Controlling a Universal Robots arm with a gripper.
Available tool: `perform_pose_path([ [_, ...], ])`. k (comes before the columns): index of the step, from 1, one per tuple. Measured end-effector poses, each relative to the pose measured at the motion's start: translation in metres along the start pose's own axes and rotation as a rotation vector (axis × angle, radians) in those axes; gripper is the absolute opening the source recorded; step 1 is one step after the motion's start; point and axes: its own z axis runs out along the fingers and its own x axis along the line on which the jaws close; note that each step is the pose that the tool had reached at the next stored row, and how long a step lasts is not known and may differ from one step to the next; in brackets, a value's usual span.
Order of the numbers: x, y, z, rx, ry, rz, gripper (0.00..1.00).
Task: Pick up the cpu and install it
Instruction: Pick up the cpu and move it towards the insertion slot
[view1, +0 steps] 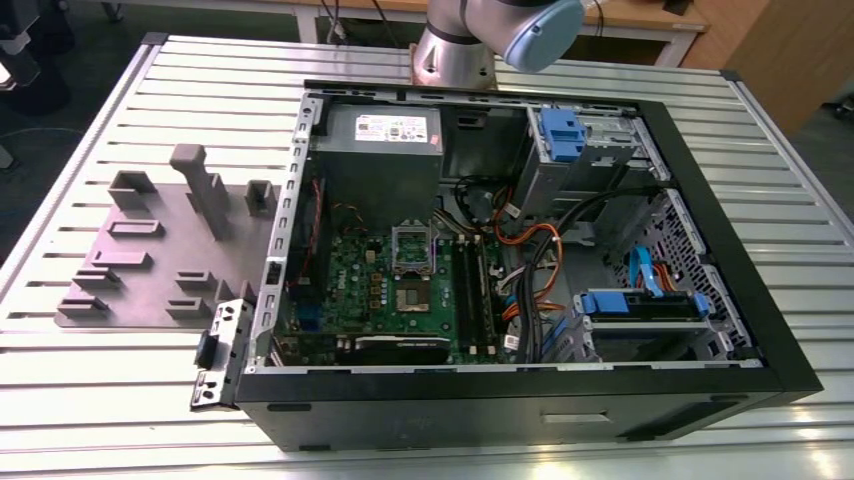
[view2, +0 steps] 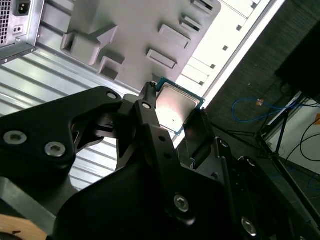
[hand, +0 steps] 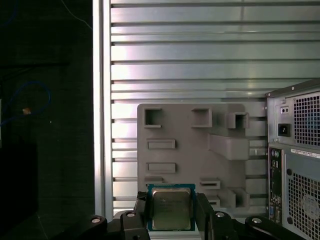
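First wrist view: two black fingers (hand: 141, 214) clamp the one cpu (hand: 171, 209), a flat square with a dull silver top and thin teal rim, in the air over an edge of the grey moulded plate (hand: 190, 155). Under the plate lies a ribbed aluminium counter (hand: 175, 50). Beside the plate stands one computer case (hand: 300, 150), and past the plate's opposite side is dark floor (hand: 45, 150).

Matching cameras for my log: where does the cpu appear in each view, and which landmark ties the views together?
Second wrist view: the cpu is clamped in the end effector, in front of the grey slotted plate.
First wrist view: the cpu is in the end effector, overlapping the plate's near edge.
Exterior view: the plate lies at the exterior view's left of the computer case.
Shared landmark: the grey slotted plate.
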Motion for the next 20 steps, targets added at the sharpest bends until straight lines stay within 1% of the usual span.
perform_pose_path([
  [14, -0.0038, 0.0001, 0.0, 0.0, 0.0, 0.0, 0.47],
  [20, -0.0066, 0.0002, 0.0, 0.0, 0.0, 0.0, 0.47],
])
